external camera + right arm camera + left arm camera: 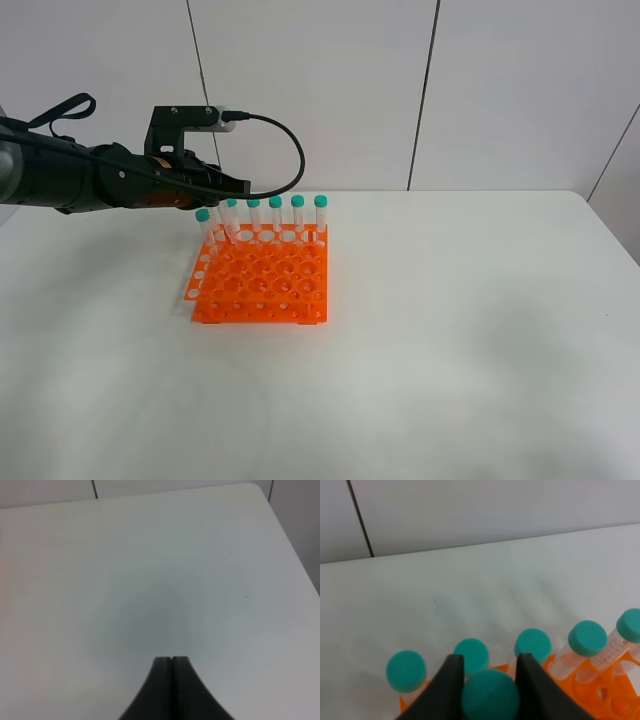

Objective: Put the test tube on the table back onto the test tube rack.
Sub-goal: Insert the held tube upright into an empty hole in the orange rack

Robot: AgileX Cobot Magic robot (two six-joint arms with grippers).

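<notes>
The orange test tube rack (262, 285) stands on the white table (450, 340) left of centre, with several teal-capped tubes (275, 215) upright along its back row. My left gripper (209, 205) is at the rack's back left corner, shut on the teal cap of one test tube (204, 217), which leans slightly over the corner holes. In the left wrist view the fingers (447, 690) clamp that cap (490, 696) in front of the row of caps (533, 644). Whether its tip sits in a hole is hidden. My right gripper (172, 659) is shut and empty over bare table.
The rack's (585, 680) front rows of holes stand open. White wall panels rise behind the table's far edge (450, 192). The right wrist view shows the table's rounded corner (260, 490). The right arm is out of the exterior view.
</notes>
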